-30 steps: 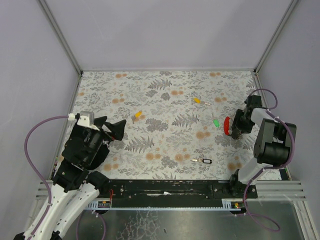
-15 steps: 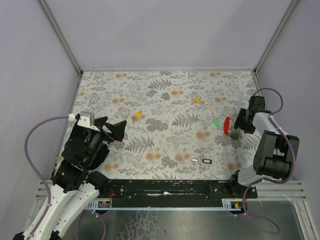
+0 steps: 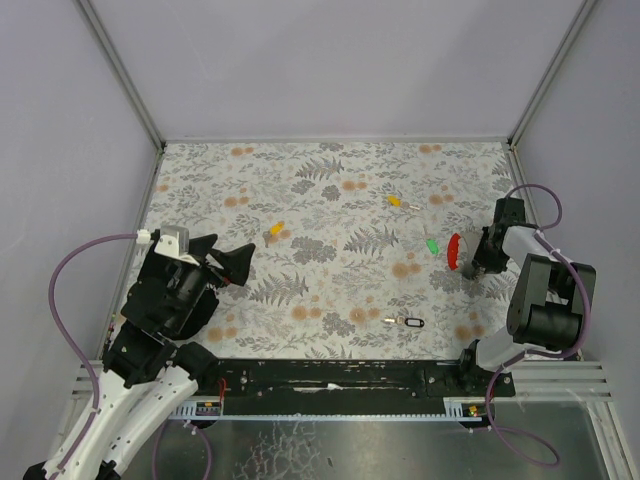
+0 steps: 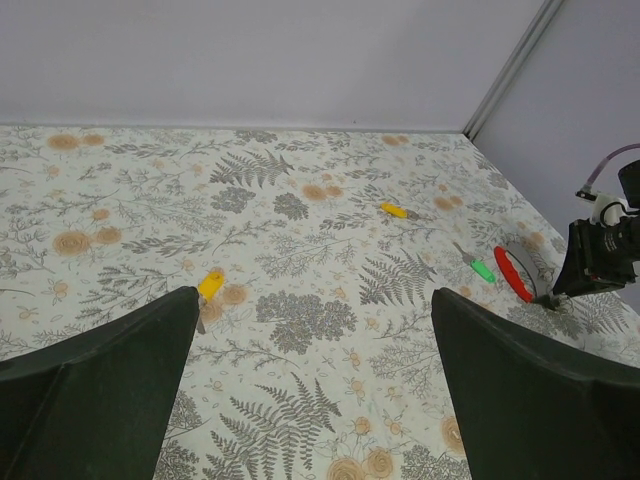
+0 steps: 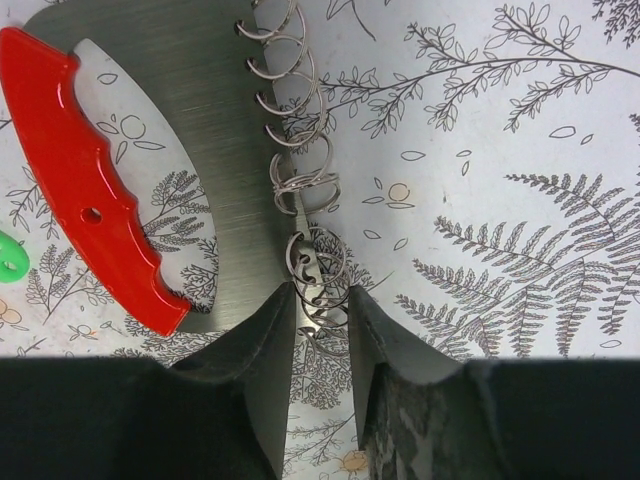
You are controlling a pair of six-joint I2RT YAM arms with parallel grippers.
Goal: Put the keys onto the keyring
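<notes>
**Right gripper at the keyring's wire chain; left jaws wide apart**

keyring [image 3: 453,251] lies flat on the floral table [image 3: 330,170], near its right edge; red loop [image 5: 90,220] joins the grey fan plate [image 5: 210,130]; a chain of wire rings [image 5: 300,150] runs along the plate's edge on the side away from the loop.
right gripper [image 5: 320,305] sits at the chain end nearest its wrist; the last ring stands between the fingertips [image 5: 272,340]; the gap is narrow and the pads are at or against the wire; can't tell if it's actually clamped.
right arm [image 3: 540,290] is folded tight above its base, wrist pitched down at the keyring's right side; purple cable [image 3: 545,195] arcs over it.

Keys, relative to the keyring, all loose on the table:
- green key [image 3: 432,245]: just left of the red loop, not touching
- orange key [image 3: 395,200]: farther left, toward the far wall
- black key [image 3: 410,322]: left, toward the arm bases
- yellow key [image 3: 277,228]: well apart to the left

left gripper [image 3: 225,255]: fingers spread wide, nothing between them; well apart from the keyring at the table's left side, aimed across toward it.
</notes>
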